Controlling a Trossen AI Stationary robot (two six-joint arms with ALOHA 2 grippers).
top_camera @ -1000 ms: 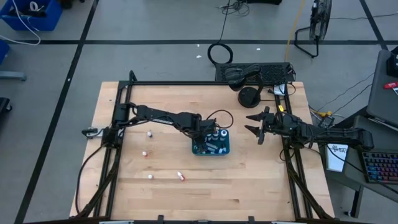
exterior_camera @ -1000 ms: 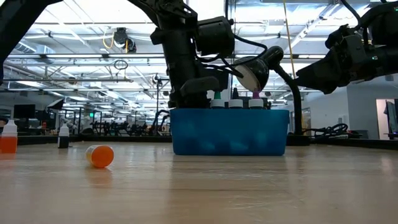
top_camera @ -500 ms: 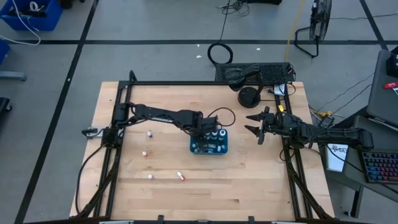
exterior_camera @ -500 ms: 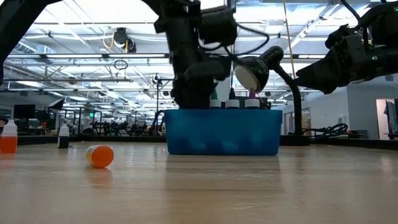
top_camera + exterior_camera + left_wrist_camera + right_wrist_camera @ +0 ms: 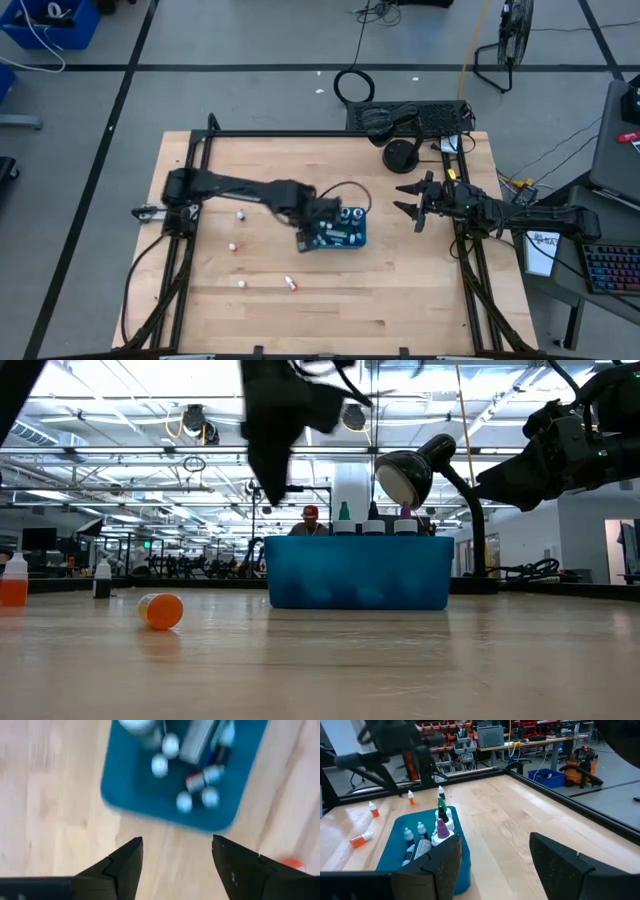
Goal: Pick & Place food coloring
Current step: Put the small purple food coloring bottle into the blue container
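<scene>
While left gripper (image 5: 175, 862) hangs empty, fingers apart, just left of box (image 5: 340, 236) | I judge release done | right gripper (image 5: 410, 199) waits right, fingers apart | bottles (image 5: 240, 214) loose left.

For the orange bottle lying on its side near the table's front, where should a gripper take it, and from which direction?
Grip the orange bottle across the middle of its body, coming straight down from above. It lies flat on the table, so its sides are exposed and the tapered white cap offers less hold. Nothing crowds it. The left gripper, open by the teal box, is nearest.

Three food coloring bottles (image 5: 239, 249) upright, one toppled
</scene>
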